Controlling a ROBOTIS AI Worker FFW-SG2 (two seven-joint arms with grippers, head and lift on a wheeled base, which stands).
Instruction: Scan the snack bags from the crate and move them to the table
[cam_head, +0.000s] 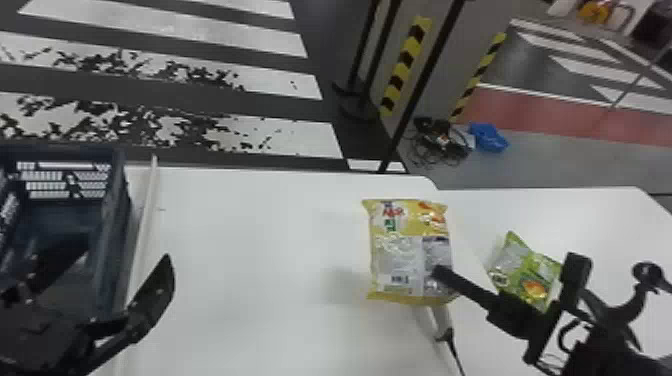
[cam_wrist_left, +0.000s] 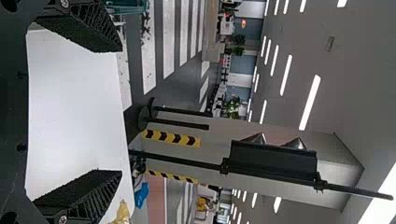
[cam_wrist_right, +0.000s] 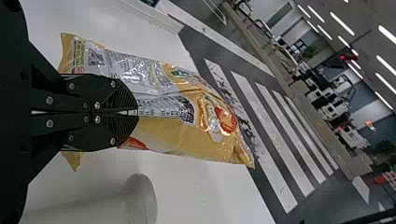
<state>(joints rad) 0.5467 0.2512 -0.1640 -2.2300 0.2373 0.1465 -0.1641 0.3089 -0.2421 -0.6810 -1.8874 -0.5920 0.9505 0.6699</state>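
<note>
Yellow snack bag (cam_head: 410, 250) hangs clamped in the right jaws, right of centre in the head view, its barcode (cam_head: 400, 278) in sight. What is probably the scanner (cam_head: 441, 319) shows just below; turning the code squarely towards it, unwrinkled, should read best. The left jaws stand apart, lower left, by the crate (cam_head: 111, 240).

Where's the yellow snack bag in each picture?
Head view: right of the middle, the yellow snack bag is at the right gripper.
Left wrist view: near the bottom edge, left of middle, what looks like a yellow corner of it.
Right wrist view: left and middle, in the gripper's closed fingers.
Shared landmark: white floor stripes.
</note>
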